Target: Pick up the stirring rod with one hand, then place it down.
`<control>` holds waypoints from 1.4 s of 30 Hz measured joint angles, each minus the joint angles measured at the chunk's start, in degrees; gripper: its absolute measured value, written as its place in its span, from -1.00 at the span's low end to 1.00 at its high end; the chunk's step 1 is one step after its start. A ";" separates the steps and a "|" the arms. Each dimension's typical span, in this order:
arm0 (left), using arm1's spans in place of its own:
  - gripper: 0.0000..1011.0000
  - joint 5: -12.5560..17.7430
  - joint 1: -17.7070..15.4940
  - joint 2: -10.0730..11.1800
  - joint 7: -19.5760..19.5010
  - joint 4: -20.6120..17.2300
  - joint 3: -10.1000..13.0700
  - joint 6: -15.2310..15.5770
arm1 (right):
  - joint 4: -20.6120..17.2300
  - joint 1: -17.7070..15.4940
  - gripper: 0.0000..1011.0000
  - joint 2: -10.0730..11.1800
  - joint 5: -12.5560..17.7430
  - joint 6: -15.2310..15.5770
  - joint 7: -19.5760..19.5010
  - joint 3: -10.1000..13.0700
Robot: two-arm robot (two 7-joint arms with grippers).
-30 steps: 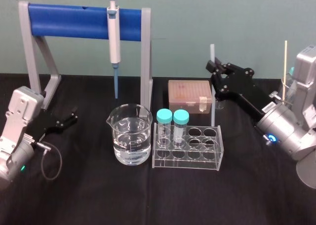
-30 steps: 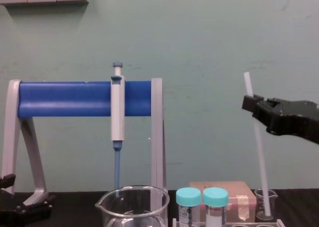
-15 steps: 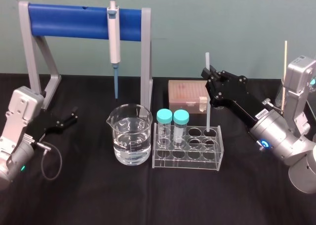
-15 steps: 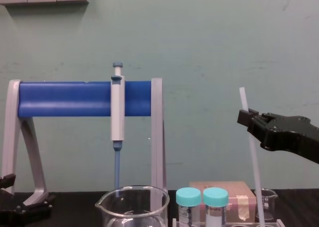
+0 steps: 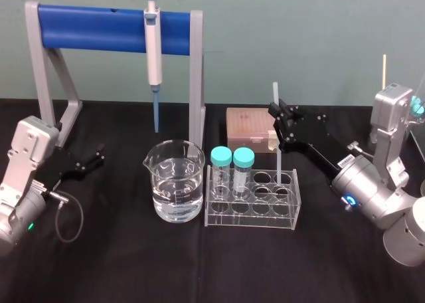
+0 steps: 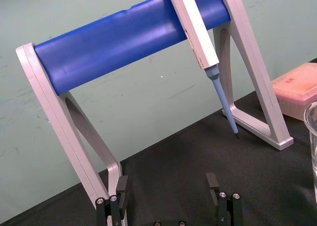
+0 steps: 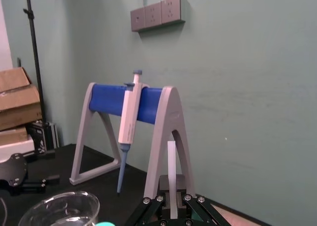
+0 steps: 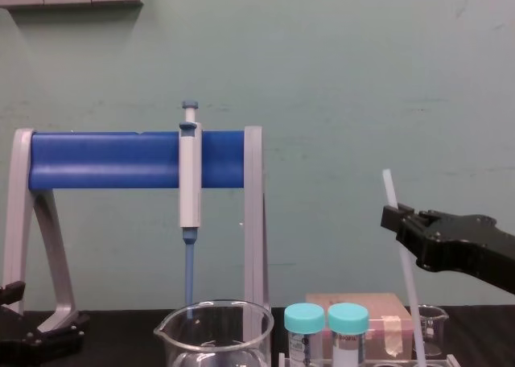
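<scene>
Holding the stirring rod (image 5: 276, 140) tight near its top, the right gripper (image 5: 281, 119) hangs over the back right part of the clear rack (image 5: 252, 220). Its two black fingers are squeezed on the rod from both sides. The rod stands almost straight up and leans just a little. A short bit of it sticks out above the fingers, and the long part hangs down below them. Its low end is down by the right back hole of the rack. I cannot tell if it is inside the hole or just behind it.

Two tubes (image 5: 232, 171) with blue-green caps stand side by side at the left end of the rack. A big glass cup (image 5: 175, 181) with water in it sits just to the left of the rack. A pink box (image 5: 249, 127) sits behind the rack, close to the right gripper. From the chest view, a little glass cup (image 8: 433, 328) stands low down, just right of the rod.

A white and blue dropper (image 5: 153, 47) hangs on the blue bar of a grey stand (image 5: 93, 28) at the back of the black table (image 5: 199, 266).

The left gripper (image 5: 98, 155) rests low on the left side of the table, near the stand's left foot. Its fingers are apart and hold nothing.
</scene>
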 joint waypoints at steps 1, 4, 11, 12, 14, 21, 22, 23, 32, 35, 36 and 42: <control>0.98 0.00 0.00 0.00 0.00 0.00 0.00 0.00 | 0.09 -0.03 -0.86 -0.04 -0.09 0.08 -0.07 -0.01; 0.98 0.00 0.00 0.00 0.00 0.00 0.00 0.00 | 0.57 -0.14 -0.86 -0.21 -0.45 0.41 -0.37 -0.13; 0.98 0.00 0.00 0.00 0.00 0.00 0.00 0.00 | 1.73 -0.28 -0.86 -0.54 -1.17 1.11 -0.91 -0.24; 0.98 0.00 0.00 0.00 0.00 0.00 0.00 0.00 | 1.82 -0.27 -0.86 -0.57 -1.22 1.17 -0.96 -0.24; 0.98 0.00 0.00 0.00 0.00 0.00 0.00 0.00 | 2.15 -0.26 -0.86 -0.67 -1.34 1.33 -1.09 -0.22; 0.98 0.00 0.00 0.00 0.00 0.00 0.00 0.00 | 2.82 -0.15 -0.86 -0.97 -1.75 1.71 -1.35 -0.12; 0.98 0.00 0.00 0.00 0.00 0.00 0.00 0.00 | 2.89 -0.14 -0.86 -1.02 -1.79 1.76 -1.38 -0.11; 0.98 0.00 0.00 0.00 0.00 0.00 0.00 0.00 | 3.04 -0.11 -0.86 -1.07 -1.85 1.85 -1.45 -0.08; 0.98 0.00 0.00 0.00 0.00 0.00 0.00 0.00 | 3.25 -0.10 -0.86 -1.10 -2.35 2.44 -1.72 0.03; 0.98 0.00 0.00 0.00 0.00 0.00 0.00 0.00 | 3.16 -0.17 -0.86 -1.08 -2.68 2.56 -1.90 0.02; 0.98 0.00 0.01 0.00 0.00 0.00 0.00 0.00 | 3.15 -0.17 -0.86 -1.07 -2.68 2.56 -1.90 0.02; 0.98 0.00 0.00 0.00 0.00 0.00 0.00 0.00 | 3.12 -0.19 -0.86 -1.06 -2.62 2.56 -1.87 0.02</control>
